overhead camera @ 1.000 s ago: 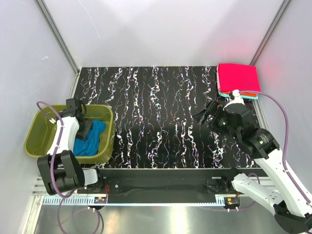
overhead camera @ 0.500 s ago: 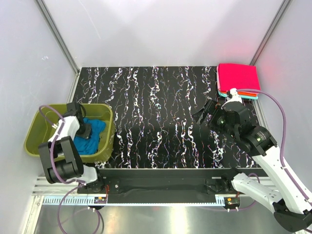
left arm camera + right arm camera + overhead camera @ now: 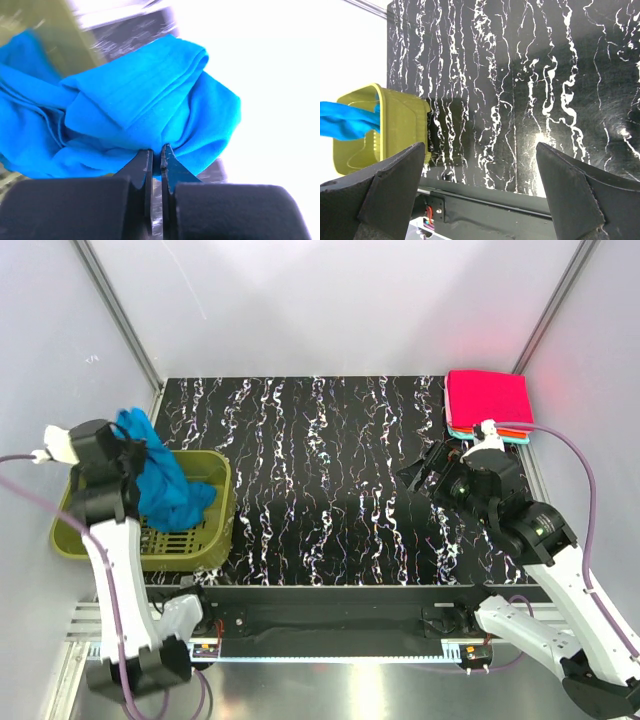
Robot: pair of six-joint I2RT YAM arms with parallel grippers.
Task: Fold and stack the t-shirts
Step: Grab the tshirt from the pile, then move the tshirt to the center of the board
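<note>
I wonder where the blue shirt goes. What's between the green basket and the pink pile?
Just bare marbled table between basket and pink pile, seen from the top camera. The open right gripper hangs nearby.

Bright blue t-shirt (image 3: 165, 490) bunched, dangling; folded magenta-topped stack (image 3: 488, 398) far right.

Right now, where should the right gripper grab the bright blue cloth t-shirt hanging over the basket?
Probably the lower fold of the bright blue t-shirt, from the black marbled table side, above the rim of the olive-green plastic basket: the left gripper pinches the top, with its arm behind.
</note>
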